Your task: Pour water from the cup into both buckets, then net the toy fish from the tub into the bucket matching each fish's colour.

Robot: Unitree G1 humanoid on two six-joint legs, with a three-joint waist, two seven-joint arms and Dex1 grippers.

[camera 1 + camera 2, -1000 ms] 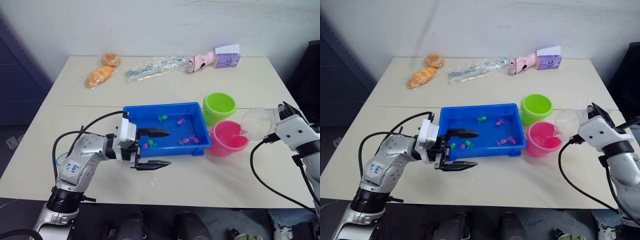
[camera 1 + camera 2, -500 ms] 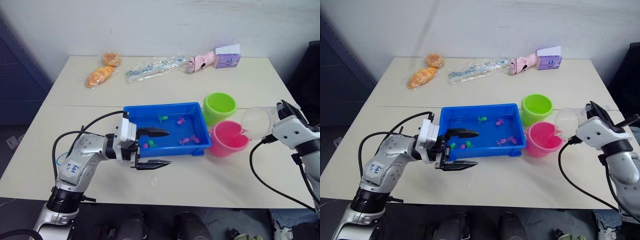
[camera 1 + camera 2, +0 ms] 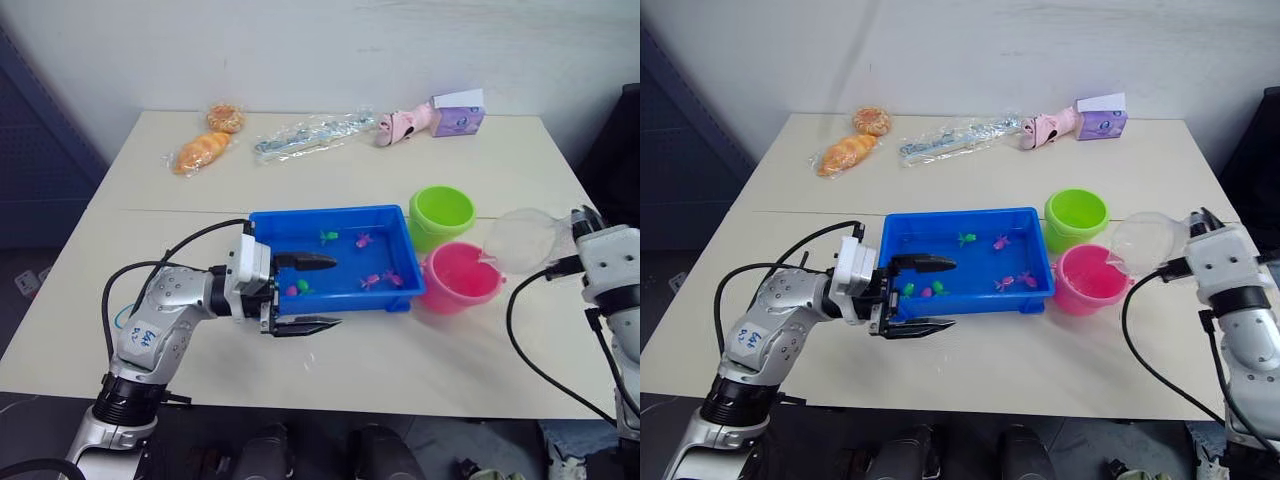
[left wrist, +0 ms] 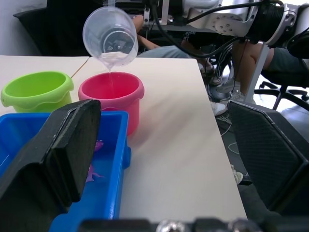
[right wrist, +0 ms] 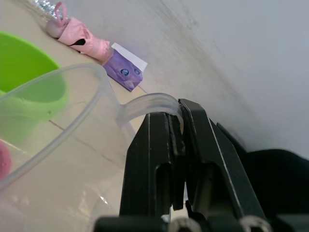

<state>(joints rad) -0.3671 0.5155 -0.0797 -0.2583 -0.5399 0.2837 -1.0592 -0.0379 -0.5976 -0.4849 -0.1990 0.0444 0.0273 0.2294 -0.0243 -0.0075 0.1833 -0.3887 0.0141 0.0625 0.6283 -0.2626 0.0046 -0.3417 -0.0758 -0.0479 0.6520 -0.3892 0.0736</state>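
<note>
Since a second ago the right gripper (image 5: 176, 121) has drawn back slightly with the cup. The tub (image 3: 268, 222) lies just beyond the left gripper (image 3: 305, 293), whose fingers gape empty. The pink bucket (image 4: 112, 91) sits directly under the tilted clear cup (image 4: 110, 35) (handle pinched, thin stream falling); the right arm is nearer.

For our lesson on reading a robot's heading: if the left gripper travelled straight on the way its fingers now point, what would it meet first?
The left gripper, open, points along the blue tub front edge toward the pink bucket. Probably the tub's near wall first, then the bucket; depth is unclear.
</note>
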